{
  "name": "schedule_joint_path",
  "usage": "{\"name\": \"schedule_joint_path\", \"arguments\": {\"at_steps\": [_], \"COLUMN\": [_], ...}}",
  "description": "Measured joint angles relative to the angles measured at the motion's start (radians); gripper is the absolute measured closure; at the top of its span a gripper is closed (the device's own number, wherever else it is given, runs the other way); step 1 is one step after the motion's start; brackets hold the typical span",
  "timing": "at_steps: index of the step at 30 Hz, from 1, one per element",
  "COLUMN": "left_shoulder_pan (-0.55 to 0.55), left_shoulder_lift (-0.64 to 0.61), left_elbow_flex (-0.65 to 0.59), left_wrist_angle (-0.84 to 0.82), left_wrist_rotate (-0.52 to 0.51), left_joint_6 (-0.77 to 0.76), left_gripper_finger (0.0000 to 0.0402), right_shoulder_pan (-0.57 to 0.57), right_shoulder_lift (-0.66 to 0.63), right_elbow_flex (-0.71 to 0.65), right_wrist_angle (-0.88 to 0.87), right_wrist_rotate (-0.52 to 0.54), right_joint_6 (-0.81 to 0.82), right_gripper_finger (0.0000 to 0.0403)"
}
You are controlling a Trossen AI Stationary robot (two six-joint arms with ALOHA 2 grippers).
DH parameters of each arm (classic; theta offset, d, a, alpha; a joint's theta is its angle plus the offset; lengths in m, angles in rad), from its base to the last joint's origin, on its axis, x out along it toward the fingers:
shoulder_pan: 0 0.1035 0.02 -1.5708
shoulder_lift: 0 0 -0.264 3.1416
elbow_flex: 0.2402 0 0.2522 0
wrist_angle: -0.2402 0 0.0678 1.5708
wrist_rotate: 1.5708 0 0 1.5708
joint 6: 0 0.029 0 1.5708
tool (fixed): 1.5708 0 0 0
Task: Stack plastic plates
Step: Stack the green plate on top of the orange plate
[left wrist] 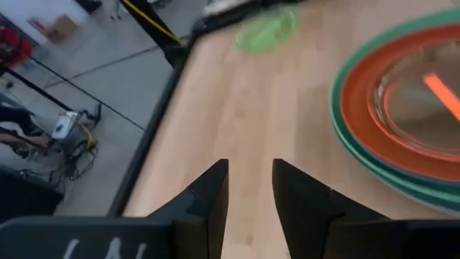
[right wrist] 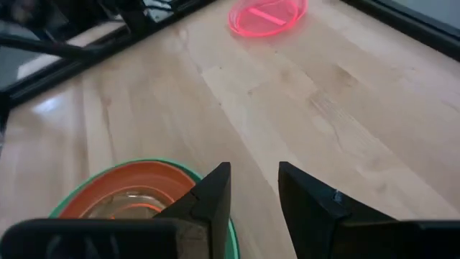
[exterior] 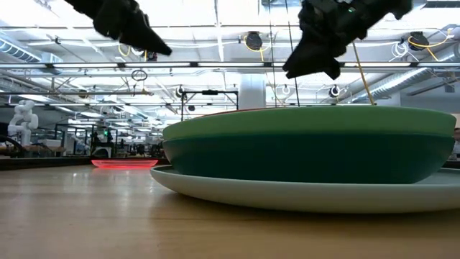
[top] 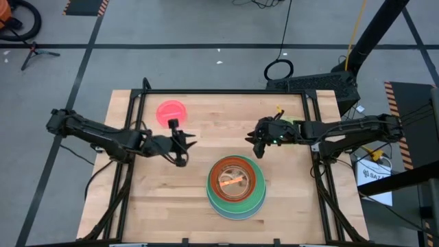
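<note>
A stack of plates [top: 236, 185] stands near the table's near edge: a light blue plate at the bottom, green ones above it, a red-orange one [left wrist: 374, 108], and translucent small plates in the hollow on top. In the low view the stack [exterior: 309, 151] fills the foreground. A translucent pink plate [top: 171, 112] lies flat near the far edge, also seen in the right wrist view [right wrist: 267, 14]. A lime plate [left wrist: 266, 32] lies flat by the right arm. My left gripper [top: 184, 144] hovers left of the stack, slightly open and empty. My right gripper [top: 259, 144] hovers beyond the stack, slightly open and empty.
A black metal frame [top: 219, 92] runs along the table's far edge and sides. Bare wood [top: 158, 199] lies left of the stack and between the two grippers. Cables and equipment sit on the floor past the right edge [top: 374, 165].
</note>
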Motion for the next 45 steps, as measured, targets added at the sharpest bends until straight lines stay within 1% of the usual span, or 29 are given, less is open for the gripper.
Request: {"name": "schedule_joint_path", "arguments": {"at_steps": [4,6,11,14,17,19,21,27,33,36,41,45], "left_shoulder_pan": [0.024,0.034,0.036,0.035,0.035,0.035,0.035,0.035,0.035,0.035,0.035,0.035], "left_shoulder_lift": [-0.067,-0.091,-0.128,-0.132,-0.131,-0.130,-0.130,-0.130,-0.130,-0.130,-0.130,-0.130], "left_elbow_flex": [0.006,0.007,0.007,0.007,0.007,0.007,0.007,0.007,0.007,0.007,0.007,0.007], "left_wrist_angle": [-0.030,-0.037,-0.145,-0.162,-0.165,-0.166,-0.166,-0.164,-0.164,-0.164,-0.163,-0.163], "left_wrist_rotate": [0.000,0.000,0.000,0.000,0.000,0.000,0.000,0.000,0.000,0.000,0.000,0.000], "left_joint_6": [-0.001,-0.017,-0.078,-0.100,-0.101,-0.101,-0.101,-0.103,-0.107,-0.107,-0.107,-0.107], "left_gripper_finger": [0.0286,0.0286,0.0286,0.0286,0.0286,0.0286,0.0286,0.0286,0.0286,0.0286,0.0286,0.0286], "right_shoulder_pan": [-0.023,-0.042,-0.093,-0.125,-0.155,-0.173,-0.187,-0.229,-0.265,-0.276,-0.294,-0.300], "right_shoulder_lift": [0.086,0.137,0.264,0.317,0.355,0.375,0.389,0.390,0.389,0.389,0.389,0.389], "right_elbow_flex": [0.110,0.171,0.291,0.310,0.303,0.292,0.280,0.226,0.197,0.181,0.143,0.116], "right_wrist_angle": [-0.136,-0.271,-0.656,-0.819,-0.925,-0.981,-1.001,-0.945,-0.936,-0.924,-0.888,-0.819], "right_wrist_rotate": [0.005,0.028,0.024,0.000,-0.048,-0.057,-0.052,-0.051,-0.048,-0.018,-0.003,-0.003], "right_joint_6": [-0.013,0.007,0.084,0.174,0.229,0.248,0.250,0.242,0.239,0.242,0.239,0.220], "right_gripper_finger": [0.0294,0.0294,0.0294,0.0293,0.0293,0.0293,0.0293,0.0293,0.0293,0.0293,0.0293,0.0293]}}
